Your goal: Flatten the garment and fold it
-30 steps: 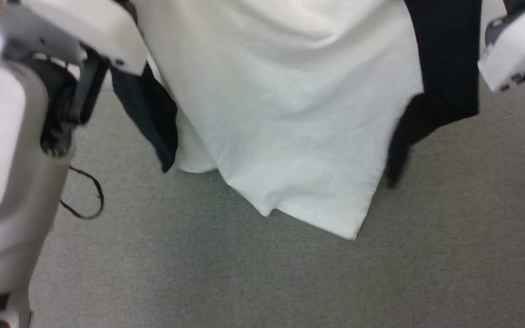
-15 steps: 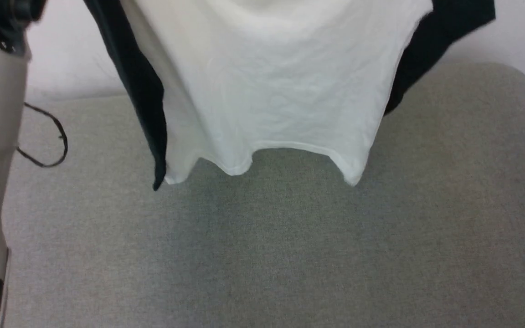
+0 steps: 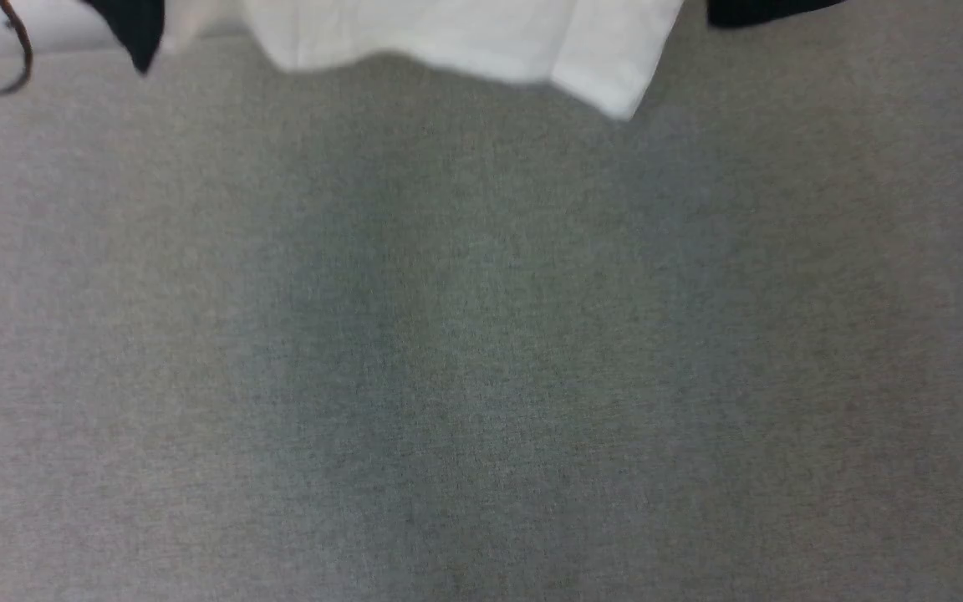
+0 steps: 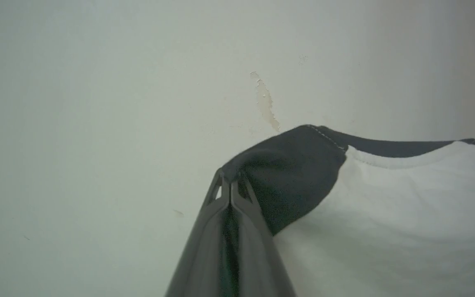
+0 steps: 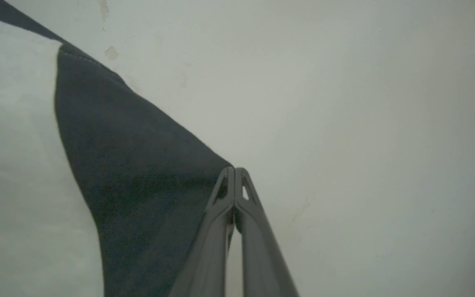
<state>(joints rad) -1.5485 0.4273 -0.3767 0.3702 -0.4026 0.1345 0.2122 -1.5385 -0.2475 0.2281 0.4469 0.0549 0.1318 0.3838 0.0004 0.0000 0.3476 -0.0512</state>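
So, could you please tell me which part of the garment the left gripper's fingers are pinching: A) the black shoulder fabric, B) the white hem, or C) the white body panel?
A: the left wrist view shows the left gripper shut on bunched black fabric of the garment, the white panel lying off to one side.

no readable text, no labels, brands, numbers or signs, none on the garment (image 3: 448,33)

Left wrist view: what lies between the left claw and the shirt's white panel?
The shirt's black sleeve, pinched in the left claw; the left wrist view shows it.
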